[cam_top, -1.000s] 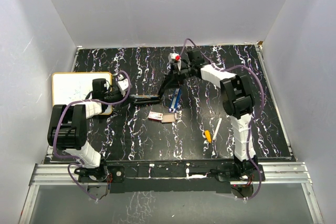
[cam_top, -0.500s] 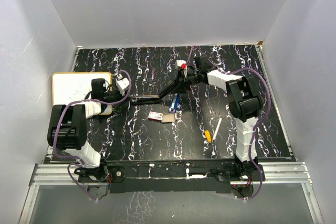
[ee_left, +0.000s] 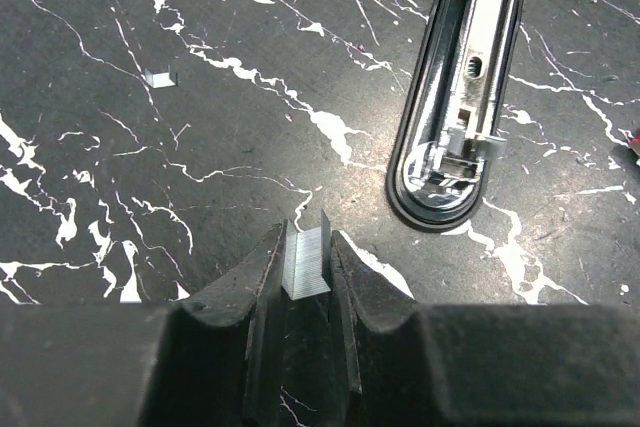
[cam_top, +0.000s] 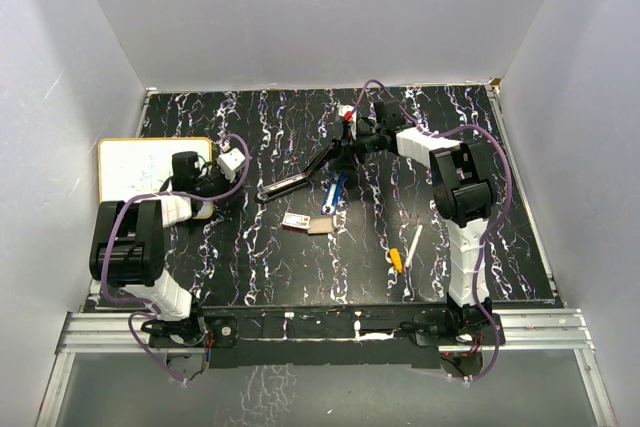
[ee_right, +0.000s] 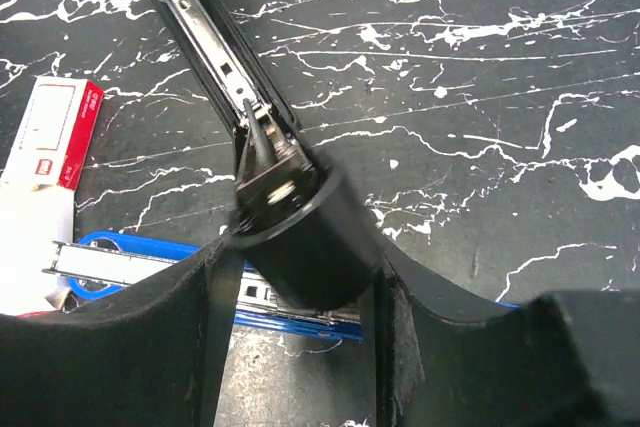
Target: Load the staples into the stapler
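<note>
Staples are partly on their way: a staple strip (ee_left: pixel 307 265) is out of the staple box (cam_top: pixel 298 221) and pinched firmly in the left gripper (ee_left: pixel 306 243), low over the desk (cam_top: pixel 480 197) and just short of the black stapler (cam_top: pixel 292 184). The stapler lies approx. mid-desk, opened up, w/ its magazine channel (ee_left: pixel 470 67) bare and no staples visible in it. So my read is box opened, strip picked, stapler opened; left to do are seating the strip in the channel and closing the top. The box sits just toward the near edge from the stapler, w/ a blue stapler (cam_top: pixel 335 190) beside them. The right gripper (ee_right: pixel 303 267) has a finger on each side of the stapler's blurred black rear end. Can't tell whether it grips or has let go. Left arm is folded along the left edge, elbow high, wrist reaching right past the whiteboard (cam_top: pixel 140 169) toward the stapler's front tip. Right arm runs up from the near-right corner, then bends left toward the far edge to reach the stapler's rear. One loose staple (ee_left: pixel 160 76) lies apart on the desk.
</note>
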Robot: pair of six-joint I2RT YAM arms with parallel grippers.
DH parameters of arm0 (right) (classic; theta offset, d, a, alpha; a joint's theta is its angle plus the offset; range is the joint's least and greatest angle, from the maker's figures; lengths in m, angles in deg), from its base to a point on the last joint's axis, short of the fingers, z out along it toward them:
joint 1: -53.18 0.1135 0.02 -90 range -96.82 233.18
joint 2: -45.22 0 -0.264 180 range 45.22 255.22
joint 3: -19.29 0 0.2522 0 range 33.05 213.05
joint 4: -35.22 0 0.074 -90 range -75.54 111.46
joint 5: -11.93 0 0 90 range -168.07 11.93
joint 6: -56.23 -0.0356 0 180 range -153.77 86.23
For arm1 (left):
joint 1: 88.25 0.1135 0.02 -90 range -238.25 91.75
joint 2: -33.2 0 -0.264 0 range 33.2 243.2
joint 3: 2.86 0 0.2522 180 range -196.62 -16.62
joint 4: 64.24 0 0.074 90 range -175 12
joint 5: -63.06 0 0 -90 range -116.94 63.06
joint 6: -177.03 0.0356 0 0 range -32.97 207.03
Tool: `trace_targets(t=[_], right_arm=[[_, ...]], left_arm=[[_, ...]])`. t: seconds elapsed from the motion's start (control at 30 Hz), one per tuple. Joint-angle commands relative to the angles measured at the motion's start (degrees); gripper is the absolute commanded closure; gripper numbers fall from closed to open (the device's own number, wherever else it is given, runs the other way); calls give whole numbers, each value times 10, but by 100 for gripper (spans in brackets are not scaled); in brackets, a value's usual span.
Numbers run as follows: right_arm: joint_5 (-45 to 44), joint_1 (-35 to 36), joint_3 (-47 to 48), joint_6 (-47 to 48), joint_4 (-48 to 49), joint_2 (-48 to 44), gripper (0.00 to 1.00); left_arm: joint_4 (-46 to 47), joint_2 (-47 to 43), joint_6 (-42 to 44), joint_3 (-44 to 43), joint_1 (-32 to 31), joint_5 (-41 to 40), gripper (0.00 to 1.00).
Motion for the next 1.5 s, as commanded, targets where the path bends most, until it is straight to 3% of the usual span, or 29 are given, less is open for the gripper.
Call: trace_targets(t=[0.0, 0.2, 0.33, 0.57, 0.63, 1.0, 1.17, 1.33, 1.4, 1.47], right_arm=[[-9, -2, 25, 18, 1, -3, 49], [6, 0, 37, 32, -23, -8, 48], [6, 1, 42, 31, -30, -13, 46], [4, 2, 34, 32, -35, -32, 45], [2, 1, 30, 32, -37, -41, 45], [-34, 1, -4, 23, -39, -101, 45], [-55, -2, -25, 18, -40, -129, 44], [-64, -2, -49, 5, -33, -156, 44], [-55, -2, -59, -20, -11, -161, 44], [-45, 0, -67, -40, 7, -160, 44]], left_arm=[[-26, -35, 9, -15, 1, 33, 100], [-95, -31, 24, -58, 1, 80, 92], [-97, -17, -5, -80, 1, 56, 81], [-102, 7, -61, -116, 2, 13, 37], [-98, 3, -87, -119, 2, 19, 30], [-165, -32, -150, -154, -2, 160, 27], [-232, -61, -63, -144, -6, 215, 27], [-282, -60, 8, -132, -34, 190, 27], [-252, -50, -2, -121, -52, 165, 27], [-163, -31, -66, -113, -85, 135, 31]])
